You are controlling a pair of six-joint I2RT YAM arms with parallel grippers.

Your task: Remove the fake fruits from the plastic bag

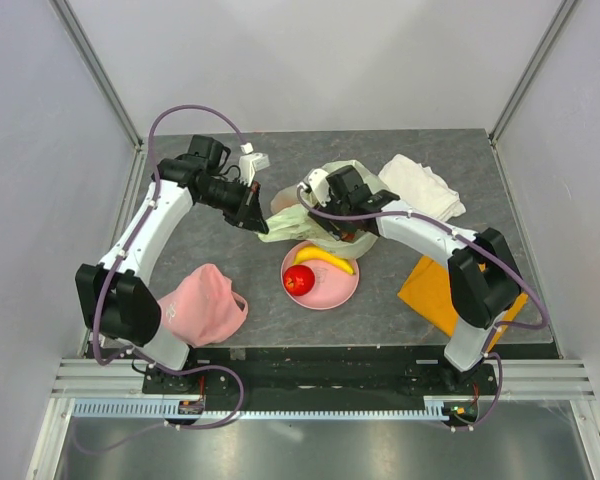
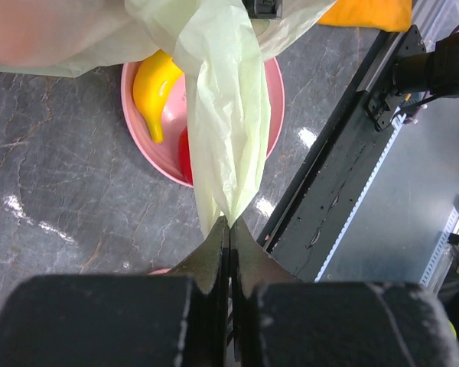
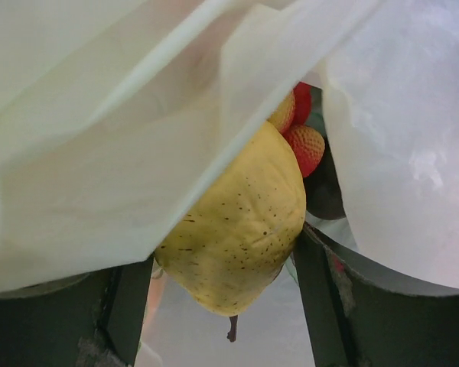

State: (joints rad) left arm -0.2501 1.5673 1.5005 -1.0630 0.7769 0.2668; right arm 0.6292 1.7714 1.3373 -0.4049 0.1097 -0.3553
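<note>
**While the left jaws pinch the bag, the right jaws open around a pear inside it**

Where the grey tabletop (image 1: 210,250) begins at the left, a pink cap (image 1: 205,305) lies near the base of the left arm (image 1: 155,215). That arm reaches inward toward the middle, and the left jaws are clenched flat on a twisted strip of the plastic bag (image 1: 290,222); the film runs taut away from them in the left wrist view. The bag sits crumpled in the middle of the tabletop toward the far side, pale yellow-green and see-through. Just on its near side stands a pink plate (image 1: 332,292); it carries a red apple (image 1: 298,281) at its left and a yellow banana (image 1: 327,260) across its far part, both outside the bag. Seen from the left wrist, the stretched strip crosses in front of the plate and hides part of the apple. Further right, the right arm (image 1: 430,235) bends in from the right side; the right jaws are sunk into the bag and stand wide, opening around a yellow pear (image 3: 237,222) with brown specks, one finger at each side of it. Bag film drapes over the pear's upper left; behind it, deeper in the bag, a red-and-yellow berry cluster (image 3: 304,145) shows. A folded white cloth (image 1: 420,185) lies just beside the bag at the far right; an orange cloth (image 1: 430,295) lies at the near right, partly under the right arm.
</note>
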